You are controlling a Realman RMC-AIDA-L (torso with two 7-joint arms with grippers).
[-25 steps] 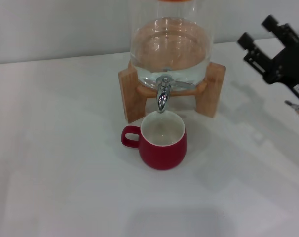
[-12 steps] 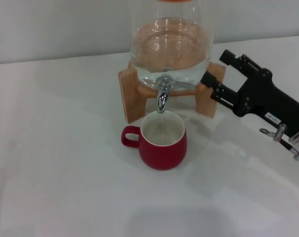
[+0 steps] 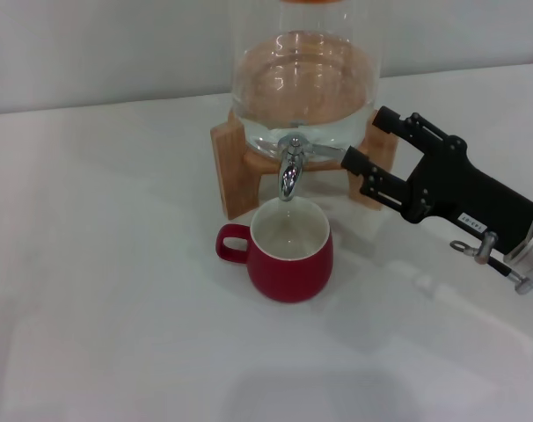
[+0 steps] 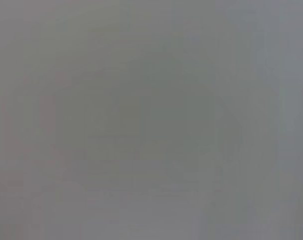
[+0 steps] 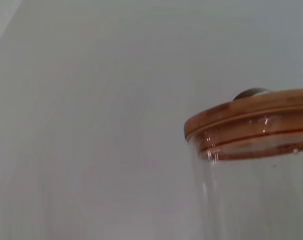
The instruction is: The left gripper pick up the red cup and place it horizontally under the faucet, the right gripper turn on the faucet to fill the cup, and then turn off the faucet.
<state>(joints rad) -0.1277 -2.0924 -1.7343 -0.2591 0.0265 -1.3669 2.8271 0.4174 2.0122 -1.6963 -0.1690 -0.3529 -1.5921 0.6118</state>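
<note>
Red cup: upright on the white surface, directly below the faucet spout and just in front of the wooden stand; white inside faces up, loop handle sticks out to the robot's left. Mouth up, so not lying on its side. Whether any water is in it, cannot tell.
Surface: white, carries cup and stand.
Faucet: chrome, spout pointing down over the cup's far rim, a small gap between spout tip and rim; side lever runs from the faucet body toward the robot's right. No stream seen from the spout.
Right hand: long and black with a white label on its body, reaching in from the cup's right at faucet height. Two fingers apart, nothing between them; the nearer fingertip sits at the end of the faucet lever, contact cannot be told. The farther finger lies across the stand's right leg.
Wooden stand: behind the cup, holds the dispenser, legs on either side of the faucet.
Glass dispenser: clear, water in its lower part; the right wrist view shows its wooden lid on top.
Left hand: out of sight; left wrist view plain grey.
</note>
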